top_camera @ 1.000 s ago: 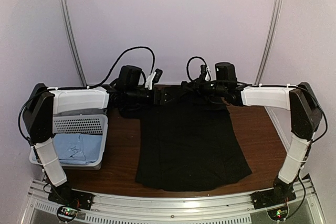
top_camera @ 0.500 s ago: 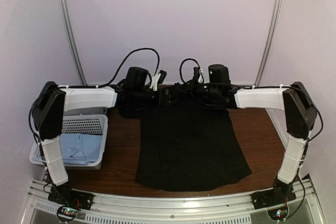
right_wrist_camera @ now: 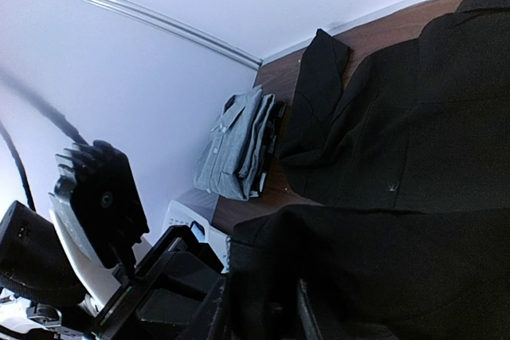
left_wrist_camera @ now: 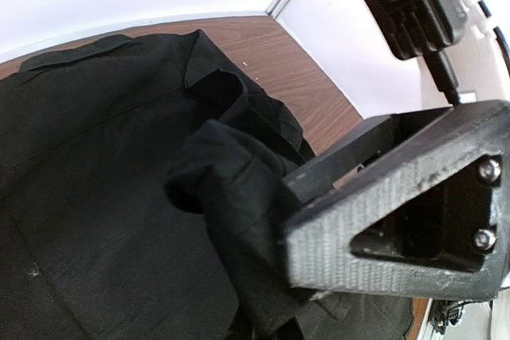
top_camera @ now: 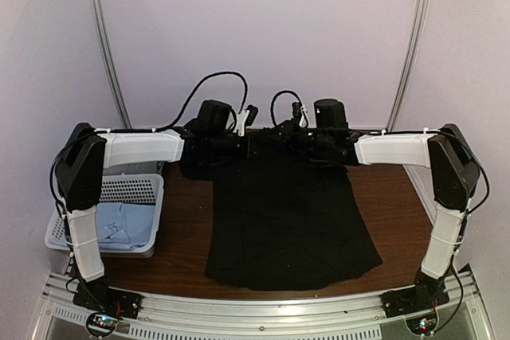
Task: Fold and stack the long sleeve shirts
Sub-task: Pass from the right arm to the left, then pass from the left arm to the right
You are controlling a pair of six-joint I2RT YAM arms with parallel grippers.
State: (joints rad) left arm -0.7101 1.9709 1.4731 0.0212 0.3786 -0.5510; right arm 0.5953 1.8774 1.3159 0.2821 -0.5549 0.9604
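Black shirt (top_camera: 291, 220) flat on bench (top_camera: 398, 212), left jaws clamped on its bunched 12 o'clock edge, right jaws alongside, state unclear, light blue shirt (top_camera: 119, 224) at 9 o'clock

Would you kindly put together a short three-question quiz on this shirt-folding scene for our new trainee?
1. True or false: the black shirt lies mostly spread on the table.
2. What sits in the white basket? A) a light blue shirt B) a red towel C) a mug
3. Fill in: the left gripper is shut on the ___ shirt.
Key: 1 true; 2 A; 3 black.
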